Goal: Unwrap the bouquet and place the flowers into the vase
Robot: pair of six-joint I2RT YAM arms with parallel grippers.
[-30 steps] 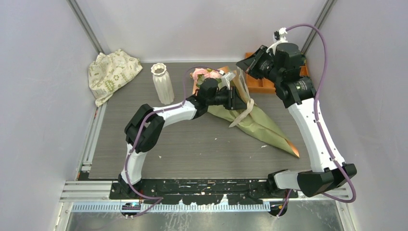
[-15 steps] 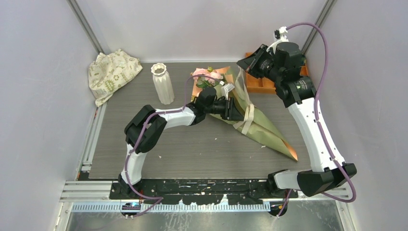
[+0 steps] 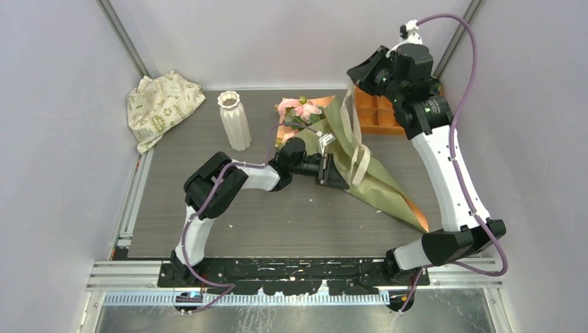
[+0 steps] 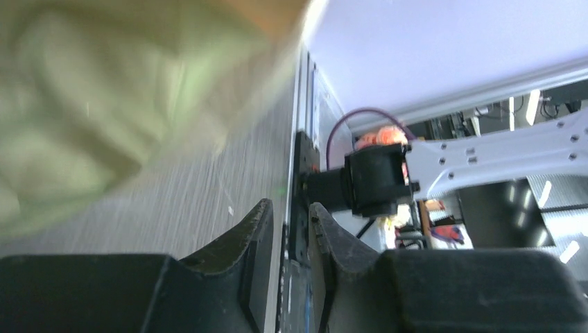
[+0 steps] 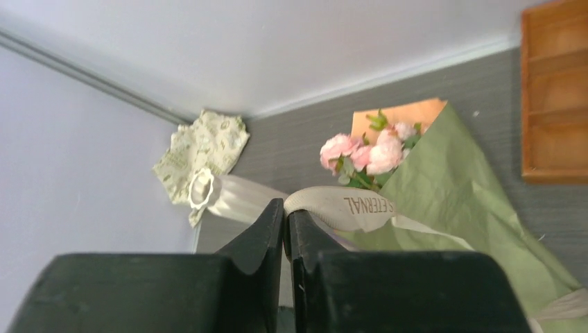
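The bouquet [image 3: 378, 182] lies on the table, a cone of olive-green paper [image 5: 457, 180] with orange lining. Pink flowers [image 3: 297, 109] show at its far, open end [image 5: 364, 152]. A cream ribbon [image 5: 347, 201] printed "ETERNAL" rises from the wrap [image 3: 359, 149] and is pinched in my right gripper [image 5: 286, 208]. That gripper is held high over the bouquet's far right side [image 3: 355, 75]. My left gripper [image 3: 342, 182] sits low beside the cone's middle. Its jaws [image 4: 290, 205] stand slightly apart with nothing between them, and green paper [image 4: 83, 104] blurs past above. The white ribbed vase [image 3: 234, 121] stands upright to the left [image 5: 229, 194].
A cream patterned cloth bag [image 3: 161, 104] lies in the far left corner [image 5: 204, 142]. A wooden compartment tray [image 3: 378, 114] sits at the far right under the right arm [image 5: 551, 97]. Enclosure walls close in on three sides.
My right gripper has lifted higher, drawing the ribbon up. My left gripper has slid toward me along the cone and opened a little. The bouquet has shifted slightly.
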